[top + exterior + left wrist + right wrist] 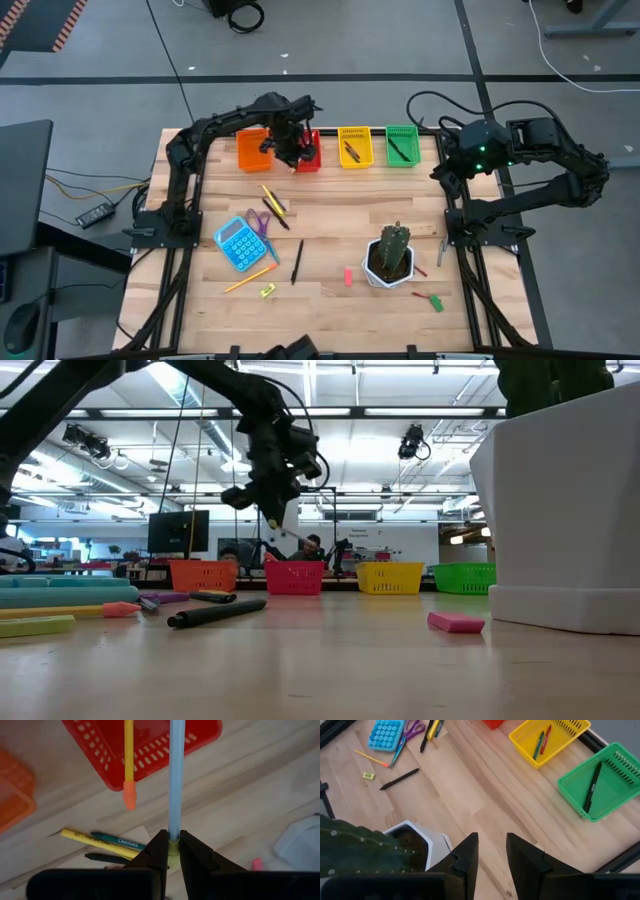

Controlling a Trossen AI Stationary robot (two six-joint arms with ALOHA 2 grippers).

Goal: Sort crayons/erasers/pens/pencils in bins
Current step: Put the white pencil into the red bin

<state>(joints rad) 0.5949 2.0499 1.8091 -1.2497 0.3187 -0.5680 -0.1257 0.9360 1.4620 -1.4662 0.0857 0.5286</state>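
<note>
Four bins (345,146) hold few items; the left gripper (170,851) has its fingers clamped on a pale blue pencil (176,775) over the red bin (150,745); the right gripper (491,851), fingers apart, waits; much litters the tabletop (330,220).

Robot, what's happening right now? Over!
Left gripper shut on long light-blue pencil, over red slotted bin. Right gripper open, waiting by white cactus pot. Nothing blocking.
</note>
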